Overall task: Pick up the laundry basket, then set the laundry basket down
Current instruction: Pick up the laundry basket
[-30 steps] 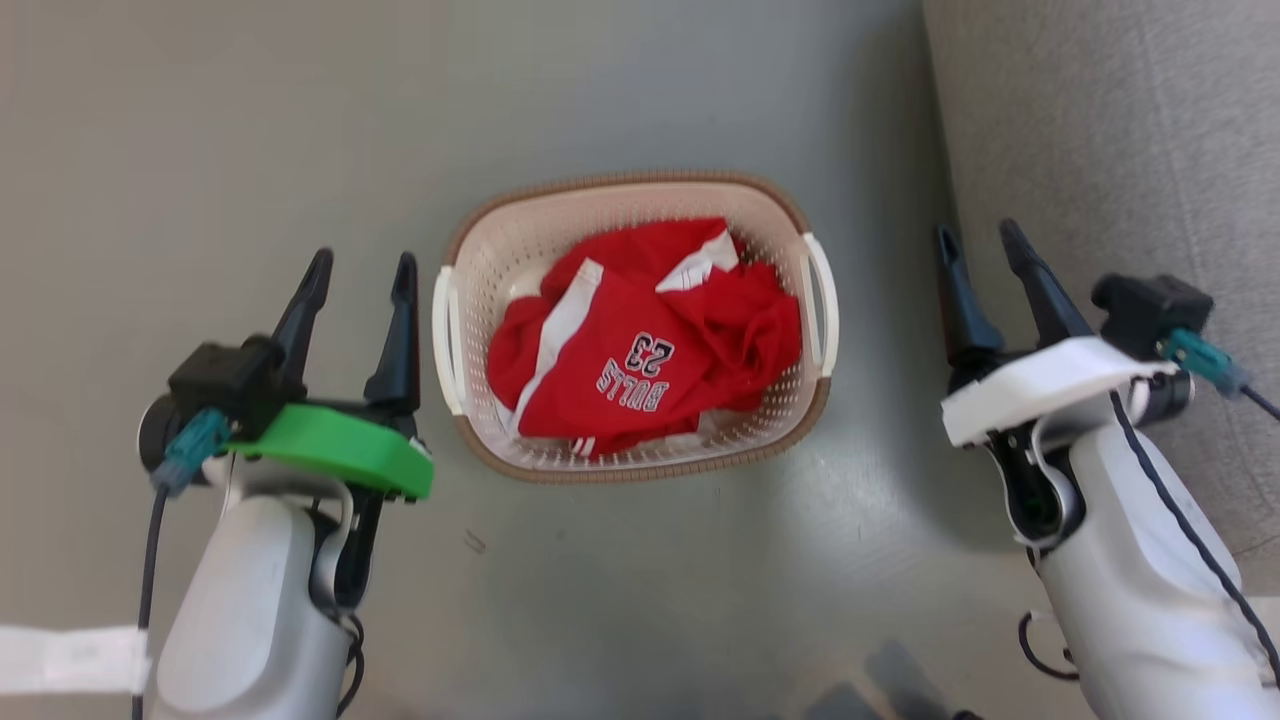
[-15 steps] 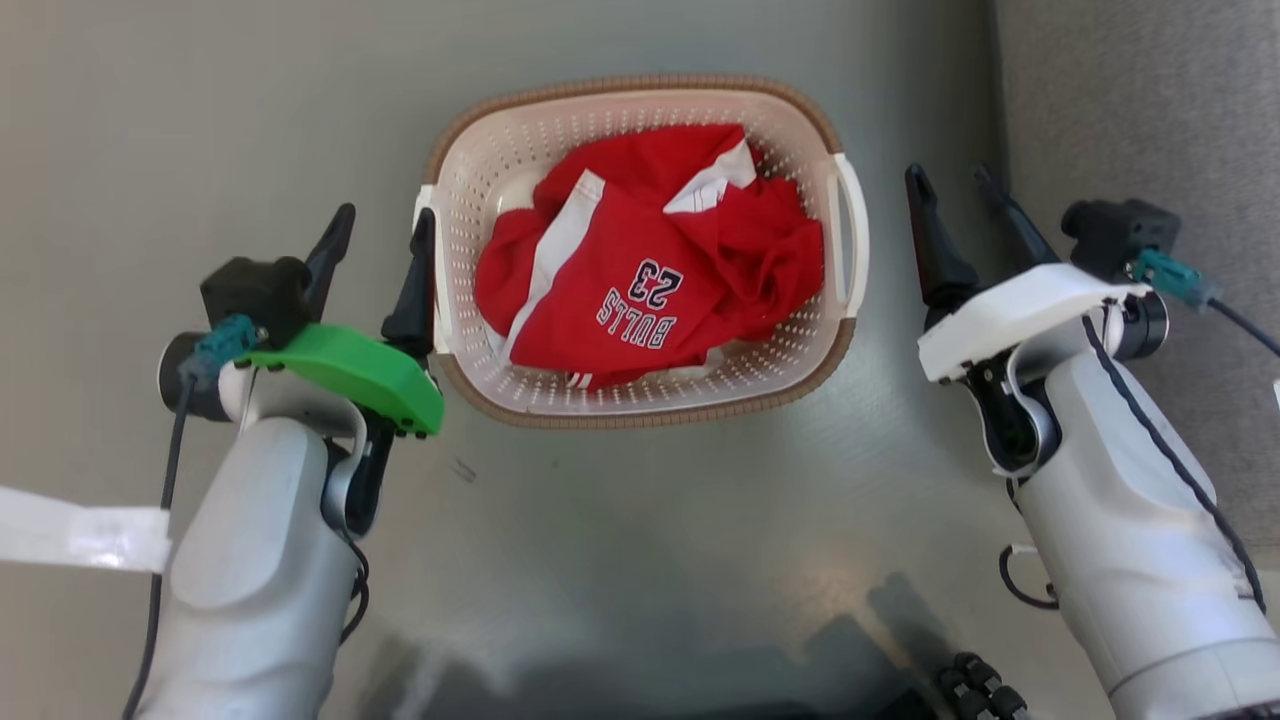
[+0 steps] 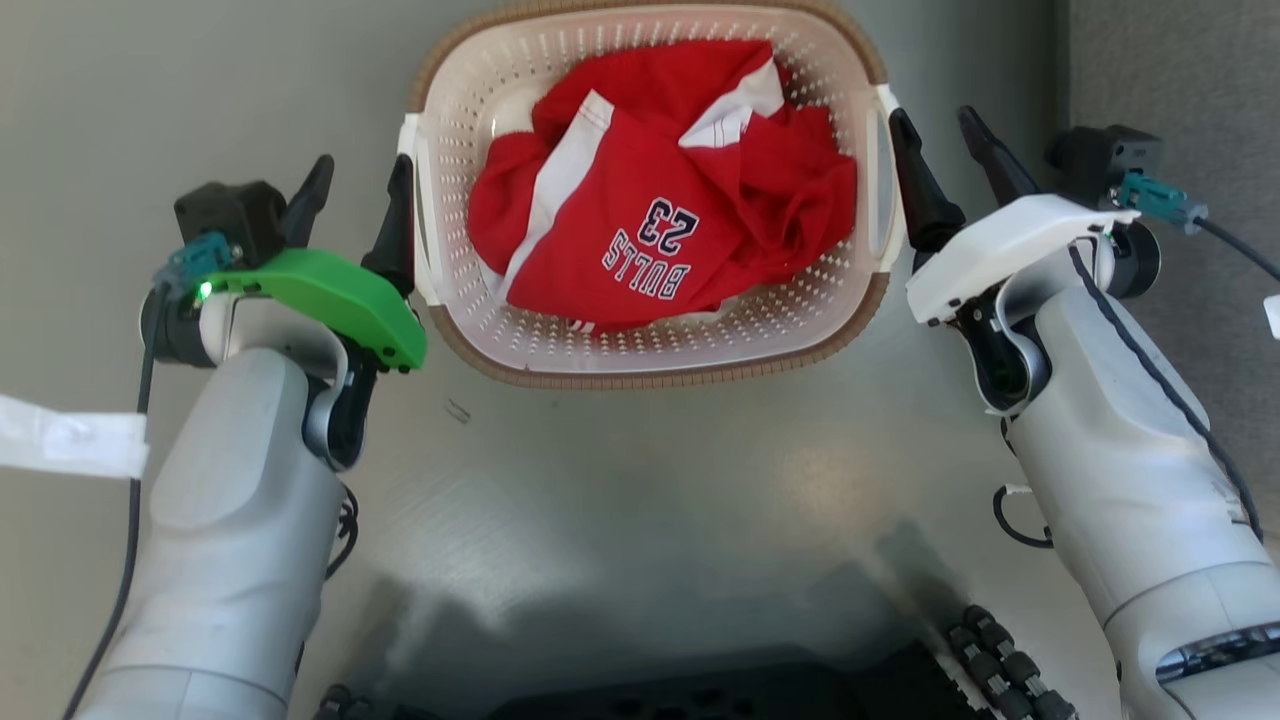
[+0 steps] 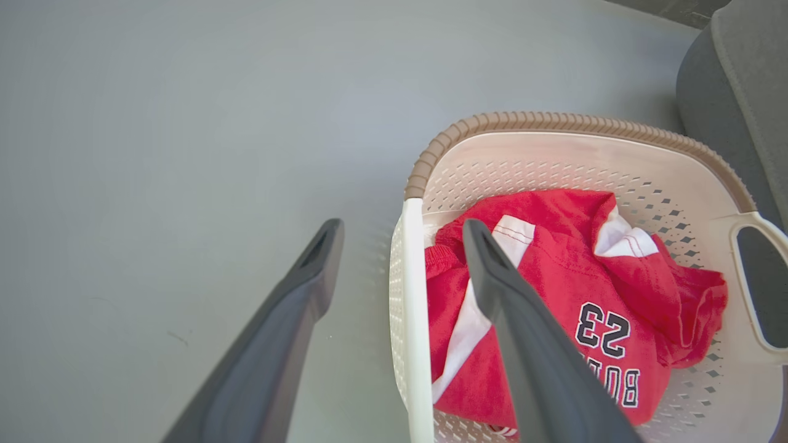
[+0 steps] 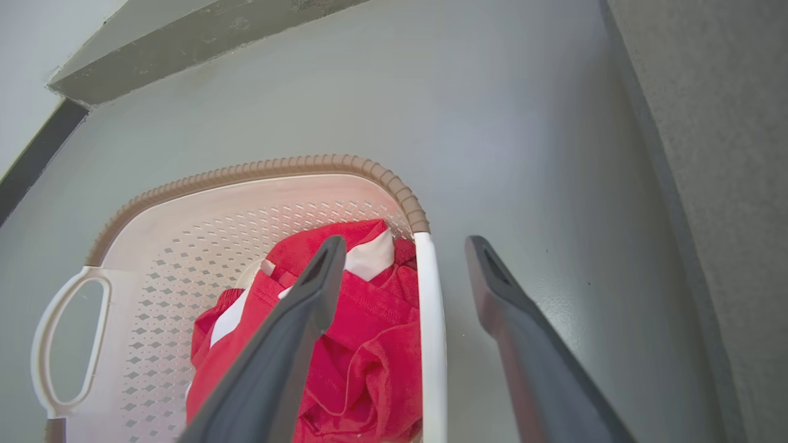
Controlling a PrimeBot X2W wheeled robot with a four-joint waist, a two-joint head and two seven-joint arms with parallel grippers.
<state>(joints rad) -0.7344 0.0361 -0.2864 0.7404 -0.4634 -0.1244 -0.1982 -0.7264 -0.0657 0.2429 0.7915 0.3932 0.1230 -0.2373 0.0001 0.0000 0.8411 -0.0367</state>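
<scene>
**Spotter:** Where are we on the pickup?

**Operator:** Reaching in, I'd say, and nothing is gripped yet. In the head view the laundry basket point(image 3: 640, 378) sits on the grey floor point(image 3: 640, 480) straight ahead, between my arms. My left gripper point(image 3: 363, 165) is at the left handle point(image 3: 420, 230) and my right gripper point(image 3: 931, 115) is at the right handle point(image 3: 885, 190). Both are spread wide and hold nothing.

**Spotter:** What's in it?

**Operator:** One crumpled red jersey point(image 3: 660, 210) with white trim and "BULLS 23" printed on it. It lies loose, below the rim.

**Spotter:** Left wrist view?

**Operator:** The white handle bar runs up between my two fingers. One finger is outside over the floor, the other is over the inside of the basket, above the jersey. I cannot tell whether either touches the plastic.

**Spotter:** Right wrist?

**Operator:** The same, mirrored: the bar is between the fingers, one inside, one outside, with a wide gap.

**Spotter:** Next move?

**Operator:** I judge both grippers need to close on their handles together, then lift evenly so the basket rides level and the jersey doesn't spill.
</scene>
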